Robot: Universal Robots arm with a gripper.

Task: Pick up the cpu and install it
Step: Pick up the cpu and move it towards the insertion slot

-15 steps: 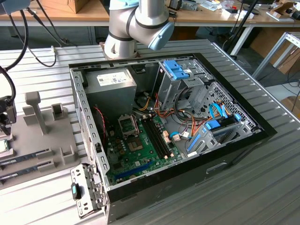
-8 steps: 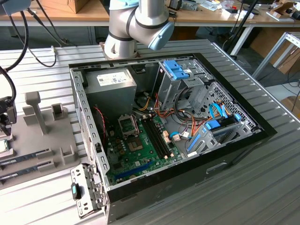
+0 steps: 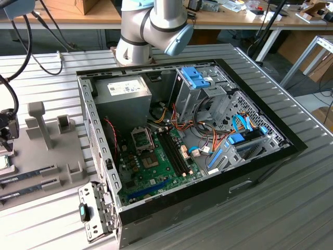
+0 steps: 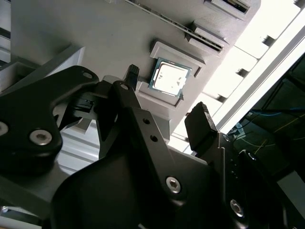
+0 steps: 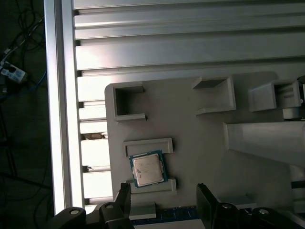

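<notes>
The jaws are hanging open, empty, over the tray [image 5: 200, 143], where the cpu [image 5: 147, 169] is lying (likely light, stiff, fragile); its side edges are looking safest to pinch.

The cpu [image 5: 147, 170] is a small flat square chip with a silvery-grey metal lid and a thin green rim. It lies flat, lid up, seated between 2 raised grey ledges [image 5: 148, 144], just beyond the gripper's [image 5: 164, 187] spread fingertips, facing their gap, untouched.
</notes>
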